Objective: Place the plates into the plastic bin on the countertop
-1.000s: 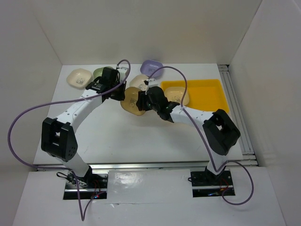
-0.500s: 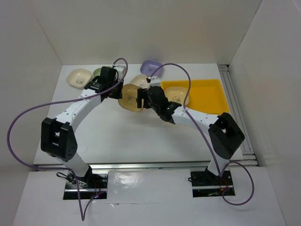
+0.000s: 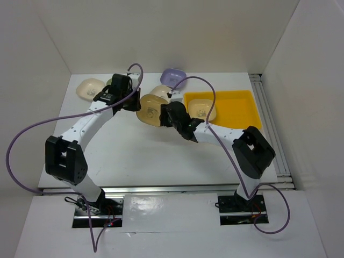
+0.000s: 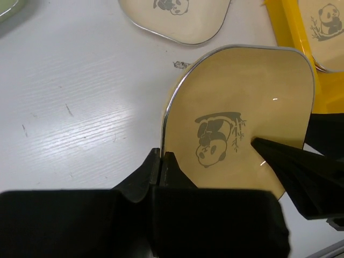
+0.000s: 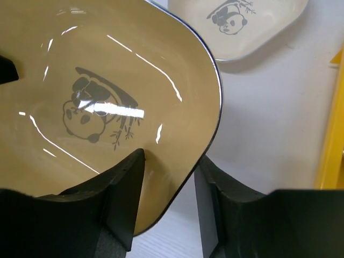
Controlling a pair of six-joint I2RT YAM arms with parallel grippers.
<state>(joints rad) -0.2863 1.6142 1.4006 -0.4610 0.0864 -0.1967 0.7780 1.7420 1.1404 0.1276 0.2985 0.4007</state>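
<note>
Clamps tilted brown plate, hollow up, lying crosswise between arms, in left gripper, right gripper spread astride opposite rim.

We find the middle crowded. The brown plate is held over the tabletop between both arms. The left fingers pinch one rim and the right fingers stand spread either side of the opposite rim, so nothing passes between the wrists. Just behind lies a cream plate, with a lavender plate further back. The bin stands to the right; a second cream plate fills its left end, while its right end lies open from above. The near tabletop gives wide room. Purple cables loop beside each arm.
</note>
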